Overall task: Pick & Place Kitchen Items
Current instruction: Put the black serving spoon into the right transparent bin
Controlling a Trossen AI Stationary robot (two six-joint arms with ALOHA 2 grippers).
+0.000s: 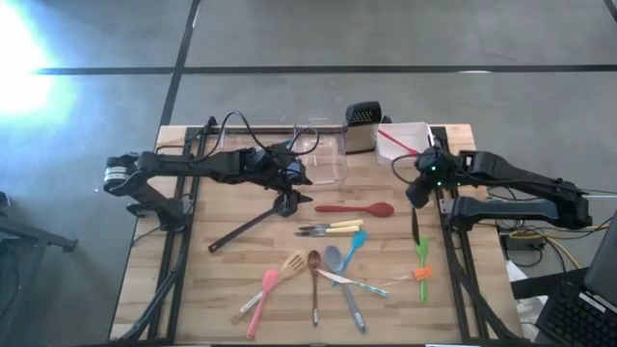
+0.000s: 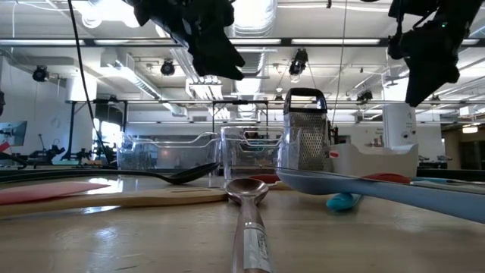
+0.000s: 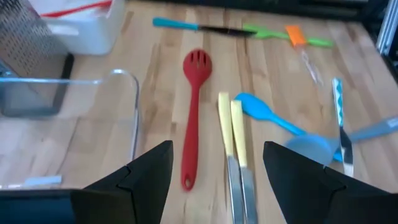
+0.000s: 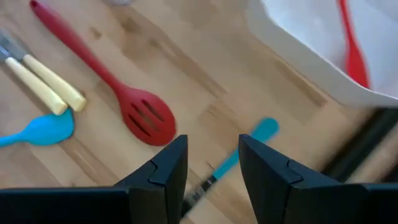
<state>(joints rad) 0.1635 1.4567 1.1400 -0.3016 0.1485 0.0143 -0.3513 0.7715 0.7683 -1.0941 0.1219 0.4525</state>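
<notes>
The right gripper (image 1: 421, 185) is hovering above the table's right side, beside the white tub (image 1: 410, 141), its dark fingers (image 4: 163, 167) standing a little apart with nothing between them. Directly under it a slim teal-handled tool (image 4: 245, 148) is lying on the wood, and a red slotted spoon (image 4: 106, 83) is lying just beside that. One red utensil (image 4: 352, 46) is sitting in the white tub.

The left gripper (image 1: 289, 173) is hanging near the clear tub (image 1: 323, 157), fingers (image 3: 149, 168) spread wide and empty, above the handle end of the red spoon and two yellow-handled knives (image 3: 235, 146).

The other utensils, a black ladle (image 1: 253, 222), wooden spoons (image 1: 301, 262), a pink spatula (image 1: 262, 297), blue and grey spoons (image 1: 345, 253) and green-orange tools (image 1: 421, 265), are lying scattered across the middle and near side of the table.

The step appears to be reaching for the next item. The right gripper will likely need to lower squarely over the thin teal handle before closing.
</notes>
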